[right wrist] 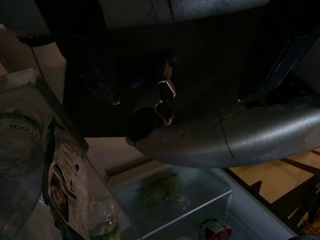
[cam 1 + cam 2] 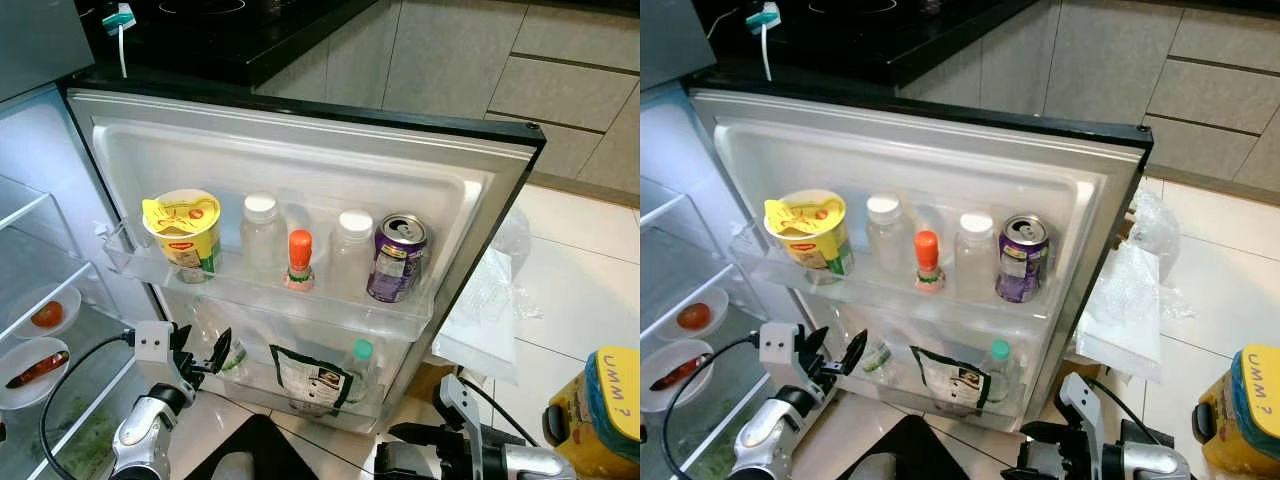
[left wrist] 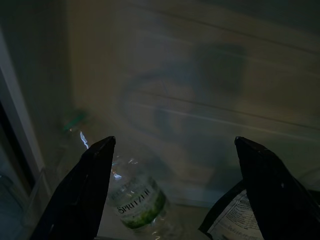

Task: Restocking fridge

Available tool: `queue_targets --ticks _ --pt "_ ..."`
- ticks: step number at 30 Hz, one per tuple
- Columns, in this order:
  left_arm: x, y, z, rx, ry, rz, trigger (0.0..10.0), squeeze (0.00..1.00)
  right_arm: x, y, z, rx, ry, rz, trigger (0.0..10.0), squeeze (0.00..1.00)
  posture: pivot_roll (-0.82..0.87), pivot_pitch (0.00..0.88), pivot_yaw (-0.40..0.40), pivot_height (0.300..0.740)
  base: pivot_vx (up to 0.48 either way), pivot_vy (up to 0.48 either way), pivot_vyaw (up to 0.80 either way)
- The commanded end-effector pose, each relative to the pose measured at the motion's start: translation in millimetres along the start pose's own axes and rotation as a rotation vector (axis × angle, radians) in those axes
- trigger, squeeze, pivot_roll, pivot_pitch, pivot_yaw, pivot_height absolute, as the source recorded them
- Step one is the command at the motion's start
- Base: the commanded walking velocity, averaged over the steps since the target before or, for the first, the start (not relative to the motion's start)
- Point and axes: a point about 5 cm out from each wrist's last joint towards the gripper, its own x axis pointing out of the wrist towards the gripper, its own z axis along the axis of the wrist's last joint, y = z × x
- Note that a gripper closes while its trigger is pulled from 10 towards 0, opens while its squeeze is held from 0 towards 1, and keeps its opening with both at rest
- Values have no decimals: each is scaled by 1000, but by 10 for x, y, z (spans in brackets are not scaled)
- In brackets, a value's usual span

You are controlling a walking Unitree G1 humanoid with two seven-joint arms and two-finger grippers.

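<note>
We are holding left gripper [image 2: 205, 352], fingers spread and empty, before lower door shelf [image 2: 300, 395]; Spritzer water bottle [image 3: 137, 202] lying there beside dark pouch [image 2: 312, 378]. Right gripper [image 2: 420, 440] low; finger state unclear. Advising straight, slow retreat, avoiding shelf rail.

Water bottle [image 3: 134, 202]: its green and white label read "SPRITZER", seen in the left wrist view, lying in the lower door shelf.
Yellow container [image 2: 600, 410]: its yellow lid carried handwritten "UMM ?", at the robot's right on the floor side.
Noodle cup [image 2: 184, 233]: a red oval logo showed on its side, the letters too small to read.
Purple can [image 2: 397, 258]: print on its side was there, but not legible.
Dark pouch [image 2: 313, 379]: a white label panel with small print, unreadable.
Second bottle [image 1: 15, 150]: partial letters on its label, not legible in the right wrist view.
</note>
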Motion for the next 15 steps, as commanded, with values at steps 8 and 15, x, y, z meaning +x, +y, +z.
queue_targets --ticks 8,15 --pt "-94 48 -55 -59 14 1 10000 0 -45 -25 -99 25 42 -12 10000 0 -40 29 -32 611 0 0 0" --pt "-260 243 -88 -82 28 121 10000 0 -114 -68 -233 75 66 -75 10000 0 -38 23 -32 611 0 0 0"
